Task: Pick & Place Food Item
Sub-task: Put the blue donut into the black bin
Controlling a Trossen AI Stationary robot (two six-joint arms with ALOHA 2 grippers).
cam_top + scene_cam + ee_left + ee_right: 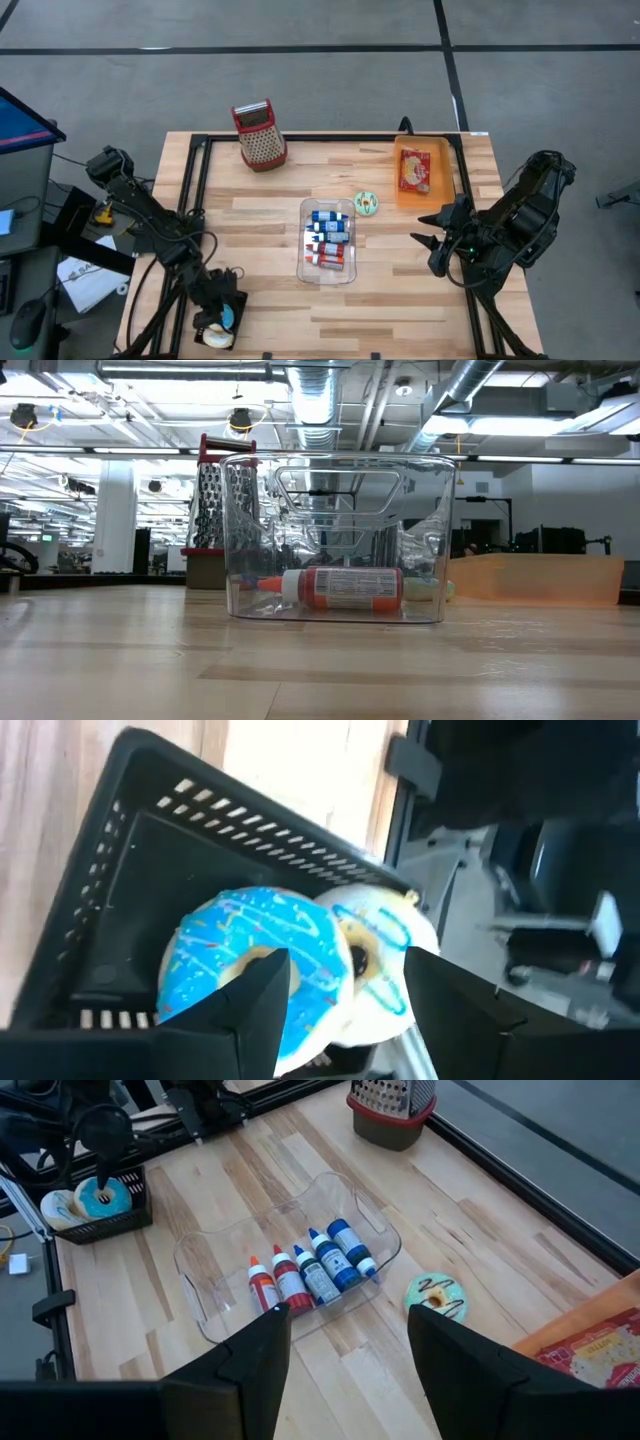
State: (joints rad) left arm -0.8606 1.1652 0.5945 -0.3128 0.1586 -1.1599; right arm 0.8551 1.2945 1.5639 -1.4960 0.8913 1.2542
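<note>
A black basket (120, 900) at the table's near left corner holds a blue-iced doughnut (255, 955) and a white-iced one (385, 945), leaning on each other. My left gripper (345, 960) hangs open just above them, one finger over the blue doughnut and one beside the white; it also shows in the high view (218, 322). A green-iced doughnut (366, 204) lies flat on the table by the clear bin (300, 262). My right gripper (425, 230) waits open, raised at the right, and holds nothing (347, 1312).
The clear bin at mid-table holds several small bottles (305, 1270). An orange tray (405, 190) with a red packet (414, 170) sits at the far right. A metal grater (260, 135) stands at the far edge. Bare wood lies between the basket and the bin.
</note>
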